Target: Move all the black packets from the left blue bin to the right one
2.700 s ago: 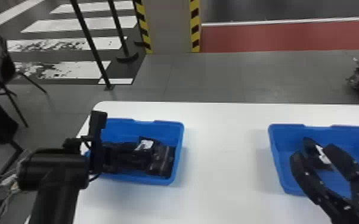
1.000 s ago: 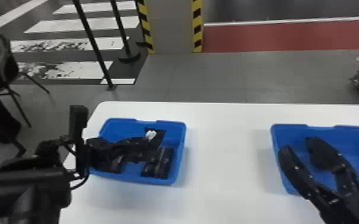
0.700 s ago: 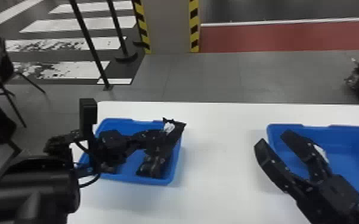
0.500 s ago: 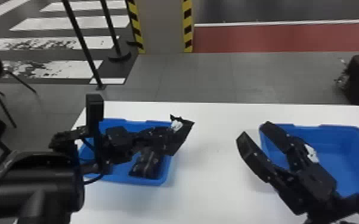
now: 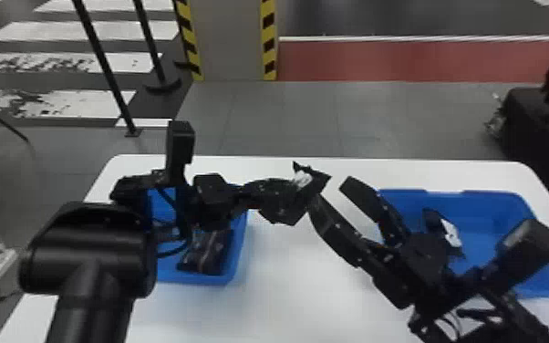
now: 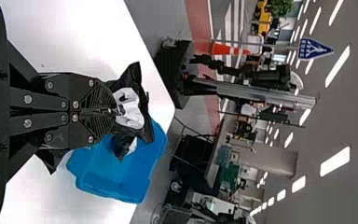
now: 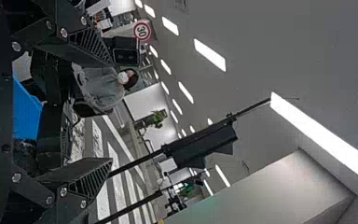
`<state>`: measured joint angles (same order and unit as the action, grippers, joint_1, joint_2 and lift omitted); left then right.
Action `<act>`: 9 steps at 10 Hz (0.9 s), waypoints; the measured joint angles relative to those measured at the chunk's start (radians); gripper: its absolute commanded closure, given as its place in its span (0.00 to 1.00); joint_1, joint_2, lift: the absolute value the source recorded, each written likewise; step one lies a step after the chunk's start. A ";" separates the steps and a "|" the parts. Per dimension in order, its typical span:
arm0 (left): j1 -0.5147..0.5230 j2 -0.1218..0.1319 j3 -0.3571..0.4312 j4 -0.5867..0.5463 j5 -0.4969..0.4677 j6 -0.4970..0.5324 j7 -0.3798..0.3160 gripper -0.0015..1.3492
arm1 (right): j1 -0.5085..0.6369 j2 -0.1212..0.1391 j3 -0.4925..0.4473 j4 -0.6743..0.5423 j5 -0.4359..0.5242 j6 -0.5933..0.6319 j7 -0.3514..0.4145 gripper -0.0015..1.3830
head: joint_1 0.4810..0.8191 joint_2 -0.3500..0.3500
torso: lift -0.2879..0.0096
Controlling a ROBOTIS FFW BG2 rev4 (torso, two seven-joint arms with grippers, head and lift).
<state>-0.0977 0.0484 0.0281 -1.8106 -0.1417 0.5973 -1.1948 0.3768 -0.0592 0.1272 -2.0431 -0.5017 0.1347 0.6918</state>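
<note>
Across the lower part of the head view, a white surface (image 5: 287,292) is taken up by 2 bins, between which the work is judged to be only partly finished. By the right blue bin (image 5: 488,228), at least 1 black packet (image 5: 435,220) with a white label is held, so at least 1 can be counted as delivered; part of that bin is covered by the right arm (image 5: 428,262). In the left blue bin (image 5: 240,237), at least 1 dark packet (image 5: 209,253) is left to be moved, though the full count cannot be told past the left arm (image 5: 89,255). Above the gap between the bins, the right claw (image 5: 331,192) is held wide, with nothing gripped. Just beside it, the left claw (image 6: 114,112) is closed on 1 labelled packet (image 5: 315,188); whether that packet is touched by the right claw cannot be told. A handover is judged to be the step in hand, after which the packet would need to be lowered into the right blue bin. Until that is done, and the left blue bin is emptied, the task cannot be called complete.
</note>
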 measured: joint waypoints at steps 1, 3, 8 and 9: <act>-0.011 -0.002 -0.022 0.006 0.009 -0.001 0.000 0.89 | -0.018 0.001 0.004 0.017 -0.001 0.002 0.000 0.24 | 0.63 0.56 | 0.60; -0.019 -0.003 -0.059 0.008 0.028 0.004 0.000 0.89 | -0.053 0.002 0.004 0.058 0.004 0.002 0.000 0.24 | 0.63 0.52 | 0.60; -0.020 -0.004 -0.093 0.008 0.048 0.021 -0.006 0.89 | -0.120 0.000 -0.003 0.186 0.025 -0.026 -0.010 0.24 | 0.63 0.47 | 0.60; -0.020 -0.003 -0.096 0.008 0.050 0.023 -0.006 0.89 | -0.121 -0.002 -0.004 0.195 0.025 -0.034 -0.015 0.24 | 0.63 0.47 | 0.60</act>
<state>-0.1179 0.0455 -0.0682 -1.8026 -0.0920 0.6206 -1.2011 0.2557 -0.0615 0.1232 -1.8478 -0.4771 0.1012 0.6764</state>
